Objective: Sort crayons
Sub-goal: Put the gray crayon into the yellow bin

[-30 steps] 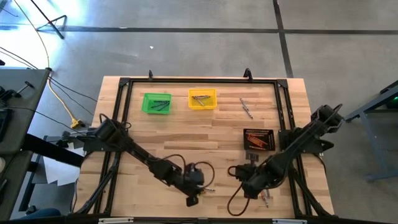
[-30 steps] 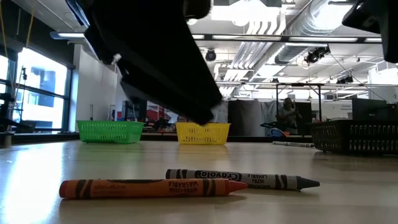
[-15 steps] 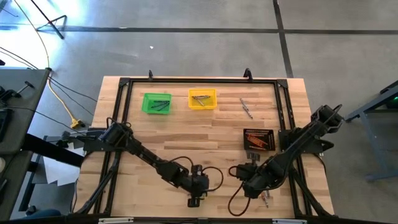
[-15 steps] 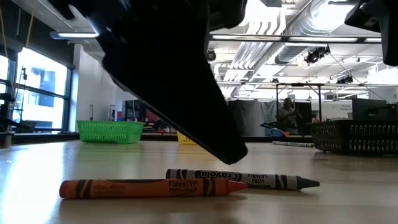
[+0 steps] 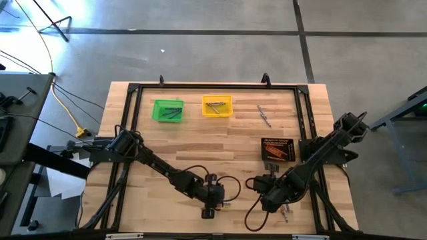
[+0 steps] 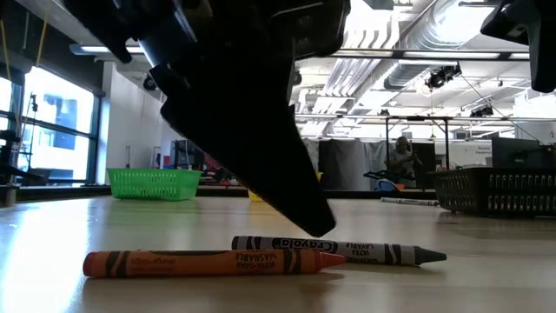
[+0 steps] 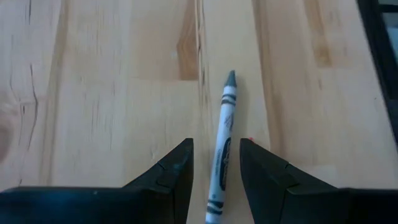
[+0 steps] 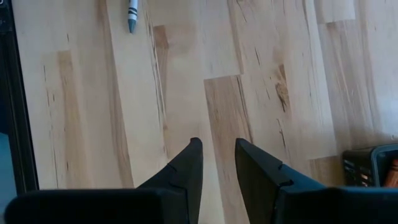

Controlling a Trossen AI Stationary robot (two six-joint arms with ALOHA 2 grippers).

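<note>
A grey crayon (image 7: 224, 134) and an orange-red crayon (image 6: 208, 263) lie side by side on the wooden table near its front edge. My left gripper (image 7: 216, 146) hangs open just above them, pointing slantwise down. One finger stands on each side of the grey crayon, which runs along the gap. In the low view one fingertip (image 6: 320, 224) stops a little above the grey crayon (image 6: 339, 250). Only the red tip (image 7: 250, 139) of the other crayon shows beside a finger. My right gripper (image 8: 217, 149) is open over bare wood at the front right (image 5: 267, 202).
A green bin (image 5: 168, 110) and a yellow bin (image 5: 217, 105) stand at the far edge, a black bin (image 5: 278, 150) with orange crayons at the right. Loose crayons (image 5: 265, 115) lie far right; another grey crayon (image 8: 132, 15) lies by the black frame rail (image 8: 12, 93).
My left gripper has come down and toward the table's right edge, rolling about its own axis, until its fingers straddle the grey crayon. Both crayons have stayed where they were.
</note>
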